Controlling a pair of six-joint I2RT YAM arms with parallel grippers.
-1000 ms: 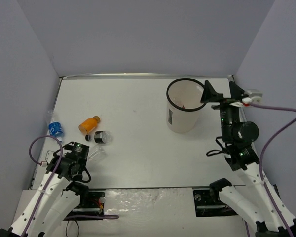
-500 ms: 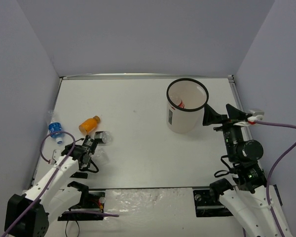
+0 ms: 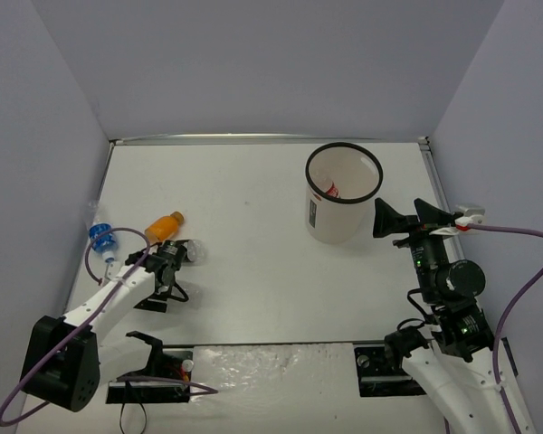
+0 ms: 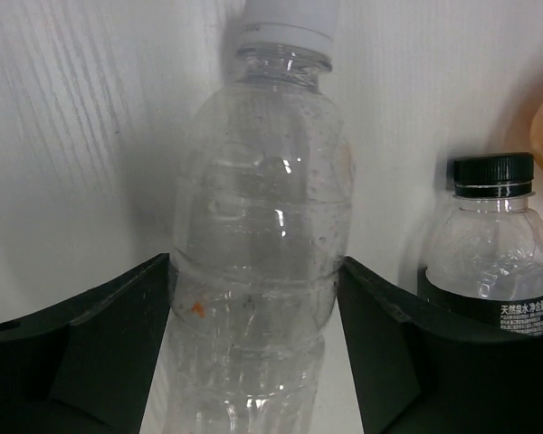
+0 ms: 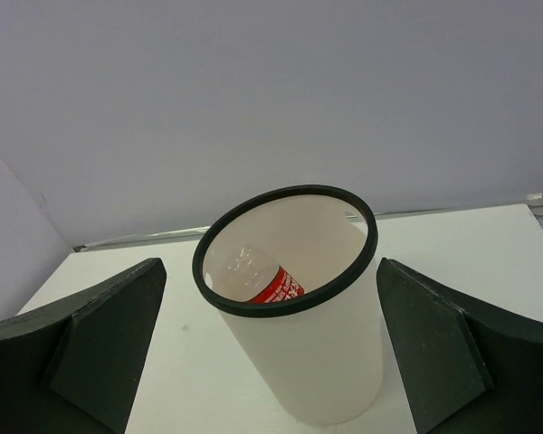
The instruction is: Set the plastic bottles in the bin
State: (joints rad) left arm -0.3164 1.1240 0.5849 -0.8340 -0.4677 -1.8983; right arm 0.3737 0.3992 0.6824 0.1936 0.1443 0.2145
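A clear plain bottle with a white cap lies on the table between my left gripper's black fingers, which press on both its sides. In the top view, the left gripper covers it. A black-labelled bottle lies just behind it in the top view. The orange bottle and the blue-labelled bottle lie further left. The white bin stands at the back right, with a red-labelled bottle inside. My right gripper hangs open just right of the bin.
The left wall runs close beside the blue-labelled bottle. A grey label patch marks the bin's left side. The right arm's purple cable loops out near the right wall.
My left arm reached forward over the clear plain bottle and its jaws closed on it. My right gripper drew back and down from the bin's rim, still open.
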